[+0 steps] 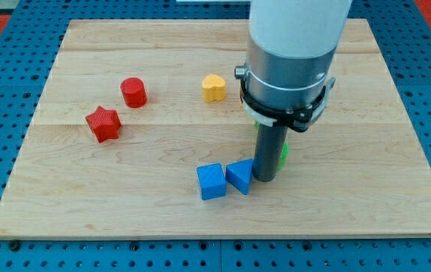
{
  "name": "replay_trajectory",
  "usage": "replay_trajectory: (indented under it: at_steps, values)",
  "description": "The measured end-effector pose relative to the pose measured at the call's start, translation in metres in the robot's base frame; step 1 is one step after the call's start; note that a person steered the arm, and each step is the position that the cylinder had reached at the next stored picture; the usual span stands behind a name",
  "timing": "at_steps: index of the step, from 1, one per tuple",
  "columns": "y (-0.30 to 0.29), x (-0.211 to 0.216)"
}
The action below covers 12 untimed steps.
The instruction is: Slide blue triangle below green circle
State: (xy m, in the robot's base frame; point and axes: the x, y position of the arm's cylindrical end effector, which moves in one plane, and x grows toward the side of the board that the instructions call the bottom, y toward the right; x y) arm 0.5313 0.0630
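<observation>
The blue triangle lies on the wooden board at the view's lower middle, touching a blue cube on its left. My tip stands right against the triangle's right side. A green block peeks out just right of the rod; most of it is hidden behind the rod and its shape cannot be made out.
A yellow heart sits at the view's top middle. A red cylinder and a red star sit at the view's left. The arm's large body covers the board's upper right. The board ends near the view's bottom.
</observation>
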Motion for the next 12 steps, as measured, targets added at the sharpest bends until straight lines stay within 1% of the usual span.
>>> replay_trajectory:
  at_steps: [1,2,3,4,5,6,7,8,9,10,11,12]
  values:
    - [0.013,0.011]
    - [0.018,0.033]
    - [-0.008,0.049]
    - [-0.083,0.076]
    - [-0.159,0.040]
    - [-0.166,-0.003]
    - [-0.146,-0.020]
    - [-0.119,0.028]
    - [-0.098,0.056]
    - [-0.124,0.031]
    - [-0.106,-0.026]
    - [-0.059,-0.035]
